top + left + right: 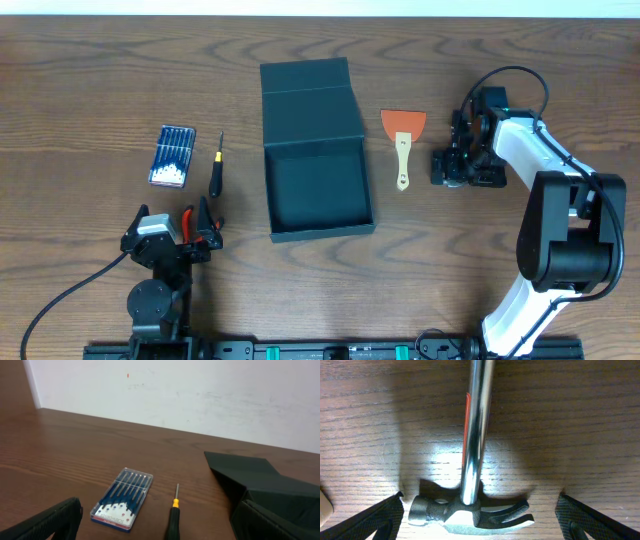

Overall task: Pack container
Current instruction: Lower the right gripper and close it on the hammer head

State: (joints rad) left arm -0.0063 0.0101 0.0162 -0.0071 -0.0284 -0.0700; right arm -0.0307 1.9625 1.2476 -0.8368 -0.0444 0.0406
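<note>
Steel hammer [470, 510] — cropped up top — under right pincer [480, 519]

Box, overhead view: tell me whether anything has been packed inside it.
No, the box lies open with its lid back, and its dark floor shows bare.

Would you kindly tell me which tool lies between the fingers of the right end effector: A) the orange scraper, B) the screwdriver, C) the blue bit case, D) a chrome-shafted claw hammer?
D: the right wrist view shows a claw hammer on the table between the spread fingers of the right end effector; the scraper lies apart, beside the container.
</note>
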